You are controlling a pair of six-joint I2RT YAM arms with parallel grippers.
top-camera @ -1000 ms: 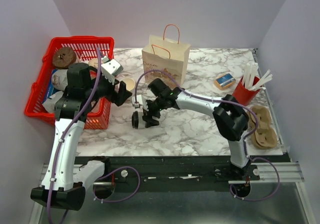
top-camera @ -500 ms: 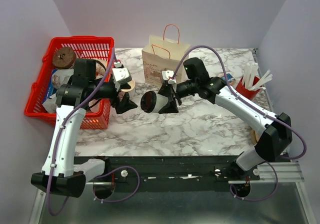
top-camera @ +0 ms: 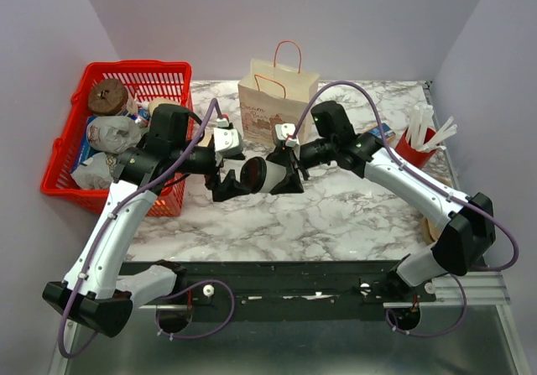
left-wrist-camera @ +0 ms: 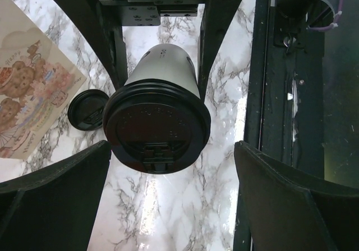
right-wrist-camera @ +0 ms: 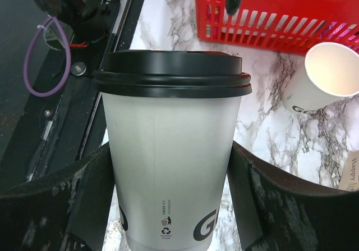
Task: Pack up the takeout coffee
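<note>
The takeout coffee (top-camera: 258, 175), a whitish paper cup with a black lid, lies sideways above the table with its lid pointing left. My right gripper (top-camera: 281, 176) is shut on its body. In the right wrist view the cup (right-wrist-camera: 171, 167) fills the gap between both fingers (right-wrist-camera: 73, 206). My left gripper (top-camera: 228, 182) is open and faces the lid (left-wrist-camera: 156, 126). Its wide-spread fingers (left-wrist-camera: 50, 195) flank the lid without visibly touching it. The paper bag (top-camera: 278, 98) stands upright behind the cup.
A loose flat black lid (left-wrist-camera: 87, 109) lies on the marble by the bag's printed side (left-wrist-camera: 28, 110). A white paper cup lies near the red basket (top-camera: 59, 153). A red cup of sticks (top-camera: 411, 150) and tan cup carriers (top-camera: 442, 211) stand at the right.
The right gripper has lifted the coffee off the table and kept its lid to the left. The left gripper has swung right from the basket until it faces the lid.
</note>
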